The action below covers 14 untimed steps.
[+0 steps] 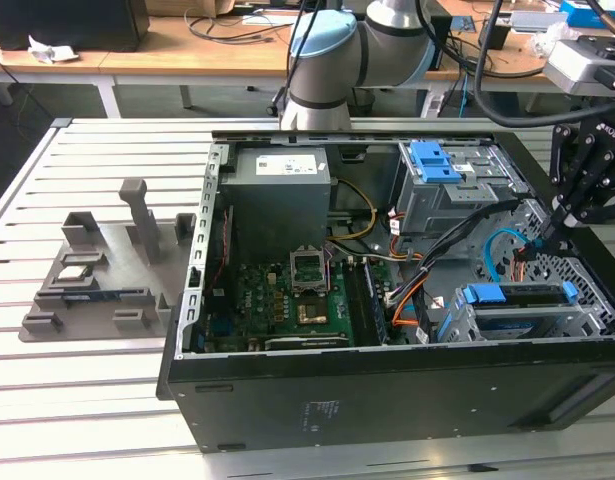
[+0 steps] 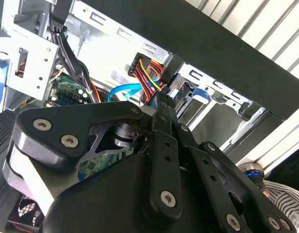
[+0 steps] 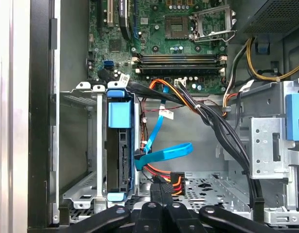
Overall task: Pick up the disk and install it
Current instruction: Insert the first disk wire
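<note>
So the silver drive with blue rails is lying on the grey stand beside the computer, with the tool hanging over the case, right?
Not quite. The disk sits inside the computer case, slotted in a metal drive cage, as the first wrist view shows. The tool does hang over the case.

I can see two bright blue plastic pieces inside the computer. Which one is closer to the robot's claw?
The blue-railed disk in the lower bay, near the case's front edge. The gripper hangs just above it; the other blue piece sits higher, by the power supply.

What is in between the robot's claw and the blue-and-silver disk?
In the first wrist view, a bright blue flat cable and a bundle of red, orange and yellow wires lie between the end effector and the disk.
</note>
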{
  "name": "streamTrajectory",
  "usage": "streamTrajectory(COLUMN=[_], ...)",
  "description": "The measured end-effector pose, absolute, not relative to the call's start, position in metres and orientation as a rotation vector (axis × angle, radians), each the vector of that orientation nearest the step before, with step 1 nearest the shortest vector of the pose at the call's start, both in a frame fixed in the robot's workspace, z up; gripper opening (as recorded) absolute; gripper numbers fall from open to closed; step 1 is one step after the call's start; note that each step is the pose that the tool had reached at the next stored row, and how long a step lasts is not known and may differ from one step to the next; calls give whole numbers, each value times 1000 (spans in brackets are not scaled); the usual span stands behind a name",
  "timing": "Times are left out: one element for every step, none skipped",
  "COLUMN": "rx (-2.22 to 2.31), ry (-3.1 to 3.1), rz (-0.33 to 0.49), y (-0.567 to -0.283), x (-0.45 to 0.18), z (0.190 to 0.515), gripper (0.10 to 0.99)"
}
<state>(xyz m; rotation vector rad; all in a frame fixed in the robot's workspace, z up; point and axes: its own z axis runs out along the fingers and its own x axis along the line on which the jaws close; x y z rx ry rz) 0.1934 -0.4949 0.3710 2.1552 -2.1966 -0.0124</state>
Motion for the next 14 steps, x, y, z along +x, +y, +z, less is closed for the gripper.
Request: streamTrajectory(rx=[2155,2155,2155,2155,2155,2155,2154,2152,2151,2151,2150,2150,2150,2150], ry=[-2197,-2197,-2197,-2197,-2197,-2197,-2196,-2194,-2193,-2193,-2192,-2192,-2192,-2192], rz=[-12,-12,-12,-12,-12,-12,-10,-6,-3,-3,-3,-4,-4,-3], y=[-495,-495,-495,-495,-495,-495,-495,-495,-495,-495,-495,-495,-494,-495], x=[193,193,193,193,193,193,193,193,193,193,193,193,193,193], z=[371,371,371,371,371,371,370,368,364,362,360,358,357,357], gripper=[106,106,235,235,294,361,361,361,361,361,361,361,361,361])
